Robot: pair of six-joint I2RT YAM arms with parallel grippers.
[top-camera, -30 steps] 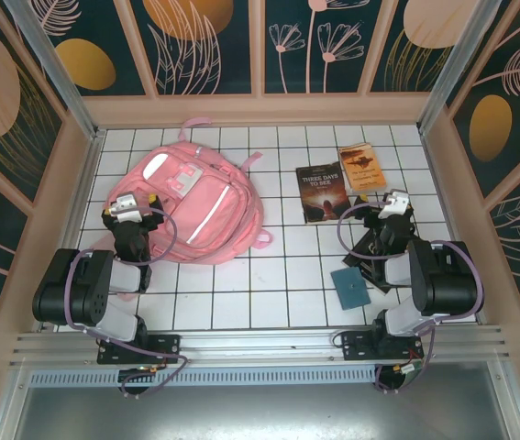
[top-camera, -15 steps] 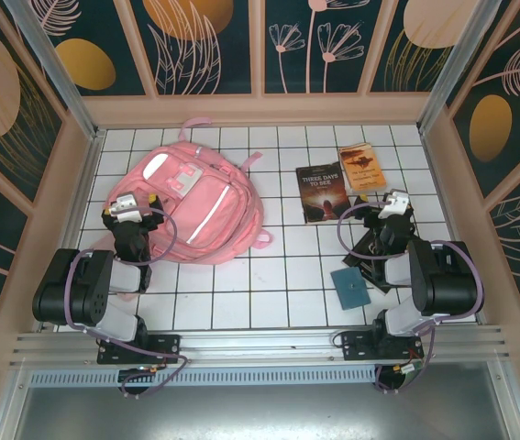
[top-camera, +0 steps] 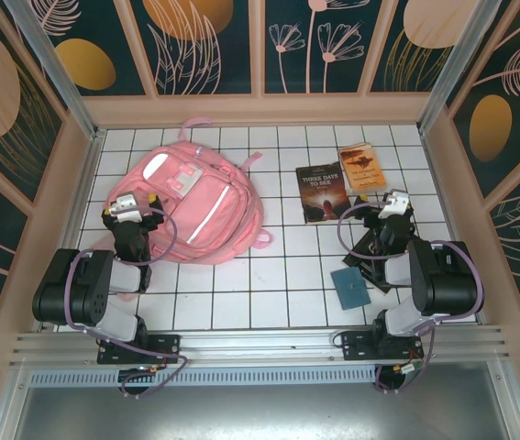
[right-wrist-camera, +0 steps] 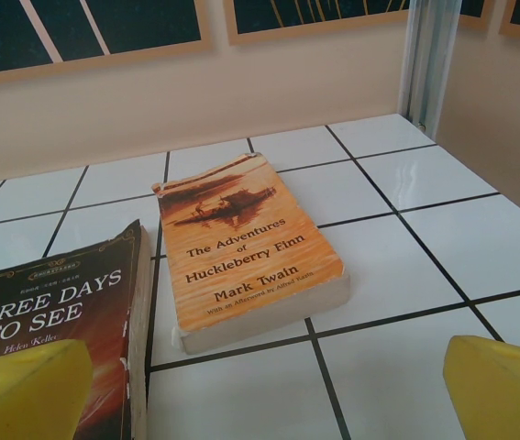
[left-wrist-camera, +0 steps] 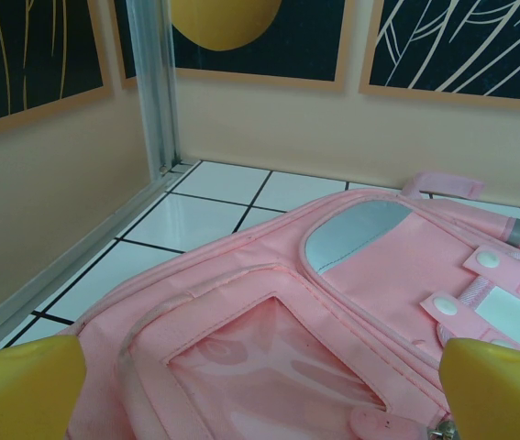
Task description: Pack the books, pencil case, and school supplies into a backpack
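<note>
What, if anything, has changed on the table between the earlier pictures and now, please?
Nothing has visibly changed. The left gripper stays open over the backpack, and the right gripper stays open in front of the brown book and the orange book. All of them lie where they were.
</note>
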